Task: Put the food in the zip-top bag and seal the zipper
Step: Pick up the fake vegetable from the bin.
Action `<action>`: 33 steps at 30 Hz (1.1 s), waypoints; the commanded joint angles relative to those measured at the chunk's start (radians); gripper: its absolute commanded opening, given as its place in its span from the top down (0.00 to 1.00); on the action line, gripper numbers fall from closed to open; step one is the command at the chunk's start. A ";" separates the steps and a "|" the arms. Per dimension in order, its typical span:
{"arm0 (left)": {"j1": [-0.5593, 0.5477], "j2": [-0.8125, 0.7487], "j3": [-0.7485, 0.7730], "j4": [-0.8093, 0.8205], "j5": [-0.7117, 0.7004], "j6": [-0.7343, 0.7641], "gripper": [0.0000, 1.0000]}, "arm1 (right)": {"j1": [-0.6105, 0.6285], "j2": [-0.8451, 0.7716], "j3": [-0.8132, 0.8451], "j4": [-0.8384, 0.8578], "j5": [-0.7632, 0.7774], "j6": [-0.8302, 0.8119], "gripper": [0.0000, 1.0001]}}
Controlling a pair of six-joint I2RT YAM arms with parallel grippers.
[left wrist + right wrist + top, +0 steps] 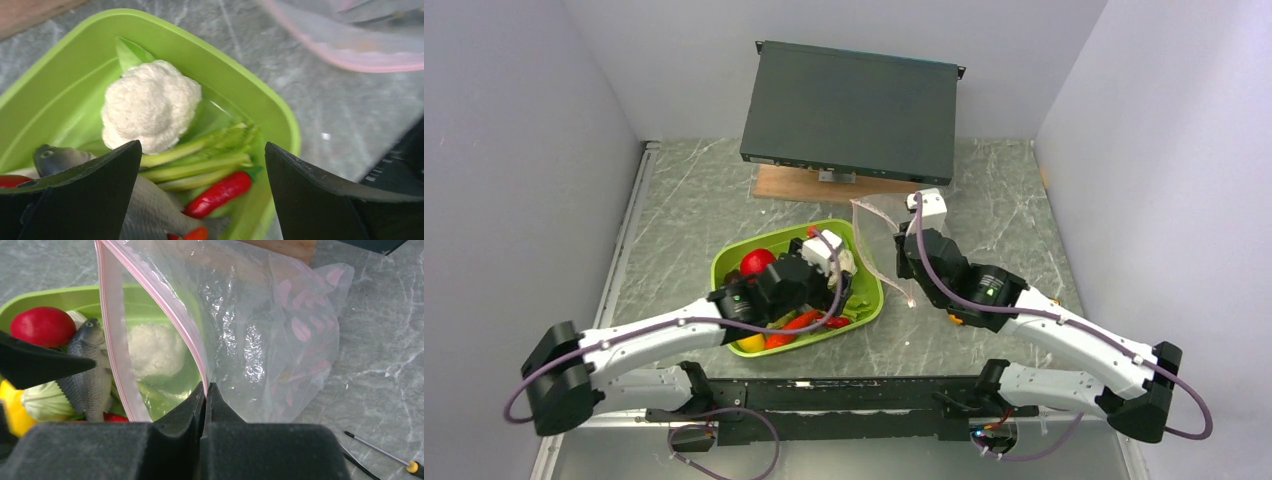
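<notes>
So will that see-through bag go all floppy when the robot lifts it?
Probably yes: the bag is thin, crinkly film, and it sags sideways from where the right tool pinches its pink-edged mouth. It is likely very light, being so thin. Its glossy surface suggests it could slip from a weak pinch.

The tray (60, 95) is lime green. In it, the cauliflower (150, 105) is chalky white, the stalks (210, 155) light green, the chilli (220, 192) glossy red with a green cap, the tomato (42, 326) red, the cabbage (47, 400) pale green and the fruit (12, 410) yellow. The fish (90, 380) is grey with a fine scale pattern. The bag (250, 355) is clear with pink blotches, and its zipper (112, 340) is a pink strip. The worktop (694, 200) is grey with pale veins. The left gripper (202, 147) and right gripper (206, 390) are black. The screwdriver (380, 450) has a yellow end.
</notes>
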 commanded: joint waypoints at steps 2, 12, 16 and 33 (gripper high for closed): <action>-0.034 0.172 0.060 0.179 -0.267 0.192 0.03 | -0.018 -0.060 -0.009 0.054 -0.030 -0.007 1.00; -0.033 0.394 0.090 0.264 -0.359 0.246 0.00 | -0.061 -0.093 -0.046 0.082 -0.065 -0.021 1.00; -0.033 0.485 0.133 0.250 -0.401 0.218 0.00 | -0.077 -0.075 -0.036 0.077 -0.079 -0.029 1.00; -0.027 0.458 0.100 0.121 -0.334 0.078 0.00 | -0.106 -0.082 -0.046 0.079 -0.106 -0.021 1.00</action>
